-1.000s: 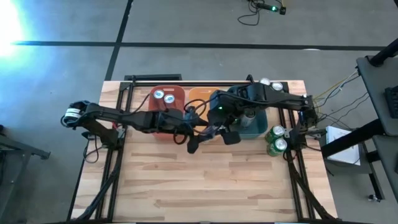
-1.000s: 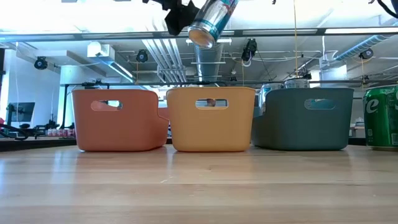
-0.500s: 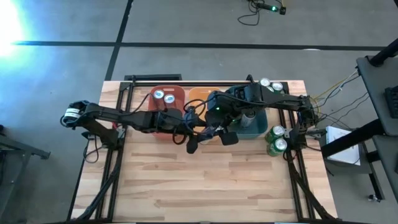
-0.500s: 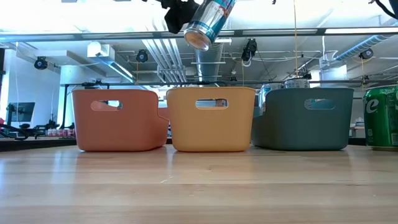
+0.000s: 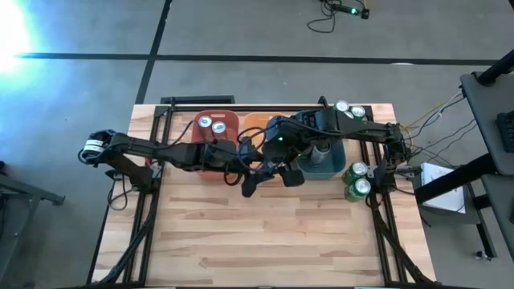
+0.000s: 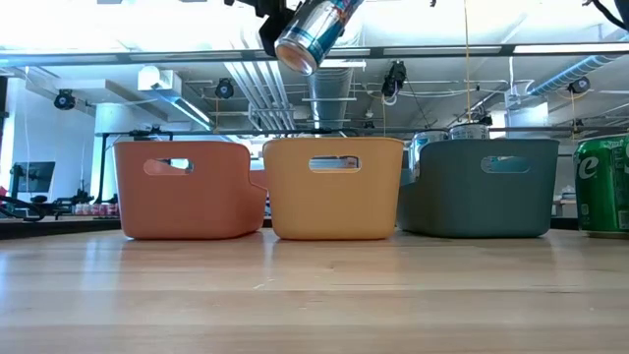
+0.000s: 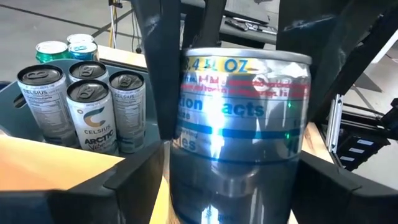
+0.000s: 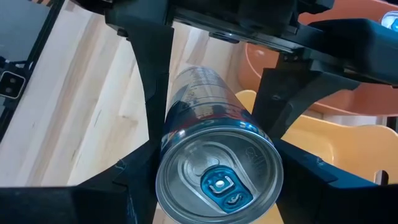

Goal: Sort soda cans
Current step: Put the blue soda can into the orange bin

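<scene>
A blue-and-silver soda can [image 6: 313,28] hangs tilted high above the orange bin [image 6: 334,206], between both grippers. My right gripper [image 8: 217,180], reaching in from the table's right, is shut on it, and the can's tabbed top [image 8: 219,177] faces its camera. My left gripper [image 7: 233,186] comes from the table's left. Its fingers stand open on either side of the can's lower wall. In the high view the two grippers [image 5: 250,183] [image 5: 283,170] meet over the orange bin. My right gripper pinches the can's side wall just below the top rim [image 8: 163,143] between its two fingers [image 8: 134,180], which lie along the can. The can is lifted clear and tilted, bottom end toward the near left. My left gripper's fingers [image 7: 140,180] straddle the can crosswise; whether they touch it, I cannot tell.
A red bin [image 6: 182,192] with two cans [image 5: 211,124], the orange bin and a teal bin [image 6: 482,197] with silver-and-white cans [image 7: 93,106] stand in a row at the back. Green cans [image 5: 356,180] stand at the right edge, and more cans [image 5: 348,108] stand behind the teal bin.
My right gripper has carried the can a little toward the table's left and slightly up, farther in between my left gripper's fingers. The can has stayed tilted.
</scene>
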